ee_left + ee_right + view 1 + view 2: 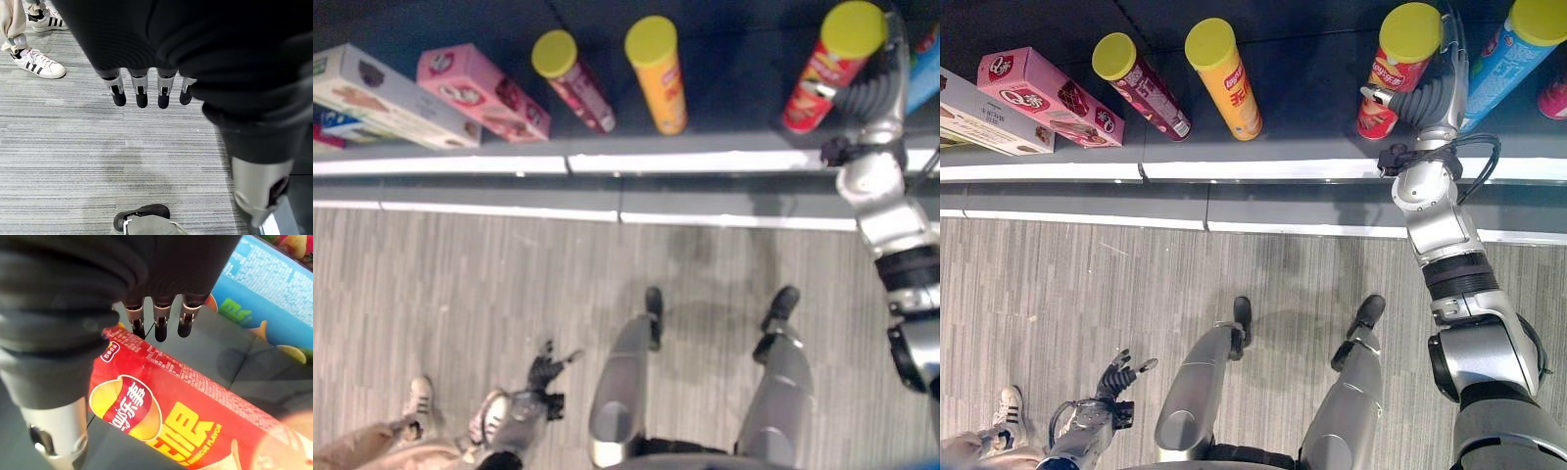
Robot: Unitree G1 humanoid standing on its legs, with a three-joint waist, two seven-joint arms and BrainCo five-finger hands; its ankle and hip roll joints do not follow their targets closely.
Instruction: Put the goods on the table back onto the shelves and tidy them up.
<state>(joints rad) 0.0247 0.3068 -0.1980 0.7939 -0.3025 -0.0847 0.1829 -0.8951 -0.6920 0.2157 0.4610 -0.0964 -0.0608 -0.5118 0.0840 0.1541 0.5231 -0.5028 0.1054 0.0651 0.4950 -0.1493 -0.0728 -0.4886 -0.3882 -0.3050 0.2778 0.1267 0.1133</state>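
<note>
A red chips can [1393,69] with a yellow lid stands upright on the dark shelf [1312,108]. My right hand [1427,98] is up against it. The thumb [1374,95] lies across the can's front and the straight fingers [1455,39] reach past its right side. In the right wrist view the red can [186,416] lies between the fingers [159,325] and the thumb [54,440]. The hand is open. My left hand [1116,377] hangs low over the floor, with its fingers [142,93] relaxed and nothing in it.
On the same shelf stand a blue can [1513,59] right of the red one, a yellow can [1224,78], a maroon can [1141,83], a pink box [1048,98] and a pale box [984,117]. A person's white shoes [39,66] are on the floor near my left hand.
</note>
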